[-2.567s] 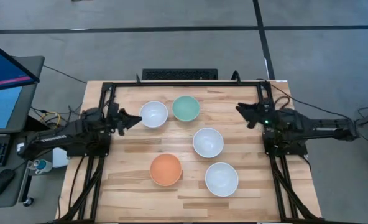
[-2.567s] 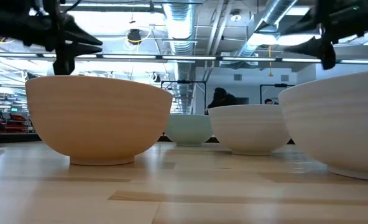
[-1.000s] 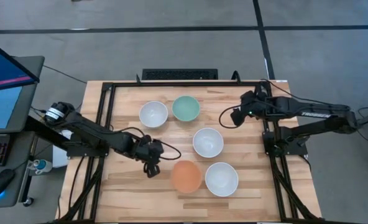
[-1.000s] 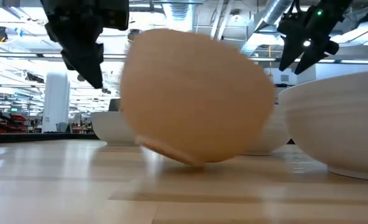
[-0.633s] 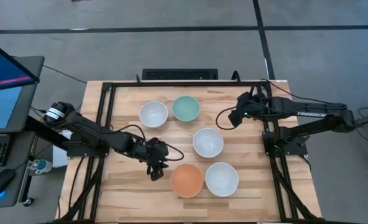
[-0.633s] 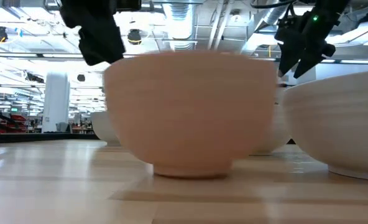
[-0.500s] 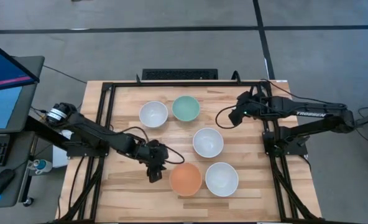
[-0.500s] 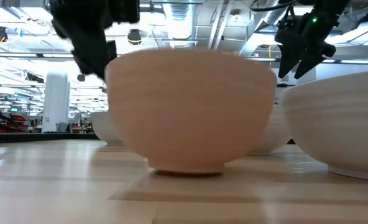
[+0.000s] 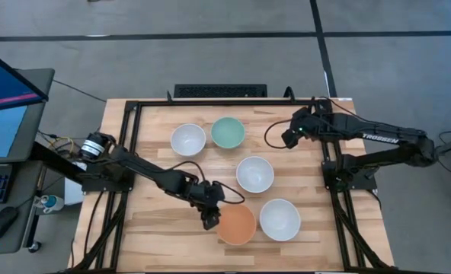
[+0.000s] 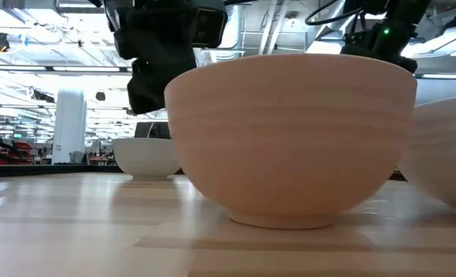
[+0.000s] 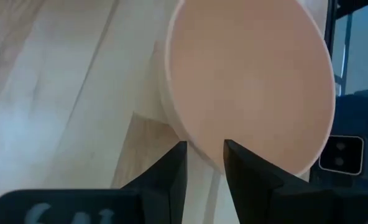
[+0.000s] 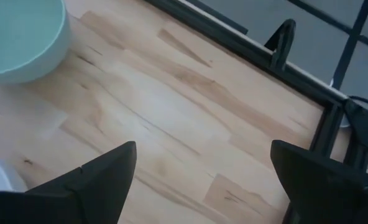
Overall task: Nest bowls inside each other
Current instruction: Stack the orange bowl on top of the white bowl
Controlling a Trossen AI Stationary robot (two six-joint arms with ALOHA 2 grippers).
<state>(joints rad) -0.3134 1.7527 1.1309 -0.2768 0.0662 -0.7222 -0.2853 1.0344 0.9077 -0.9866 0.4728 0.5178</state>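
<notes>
Since half a second ago, the orange bowl [image 9: 237,224] has slid to the right, moved by the left gripper [image 11: 204,163]. Its fingers [image 11: 171,174] are part open at the bowl's rim, not yet closed on it. The bowl sits just beside a white bowl [image 9: 279,219]; whether they touch cannot be told. Another white bowl [image 9: 254,173] stands mid-worktop, a third white bowl [image 9: 188,139] and the mint green bowl [image 9: 228,132] side by side at the back. The right gripper [image 12: 202,171], fingers spread wide, hovers over bare wood right of the mint bowl.
</notes>
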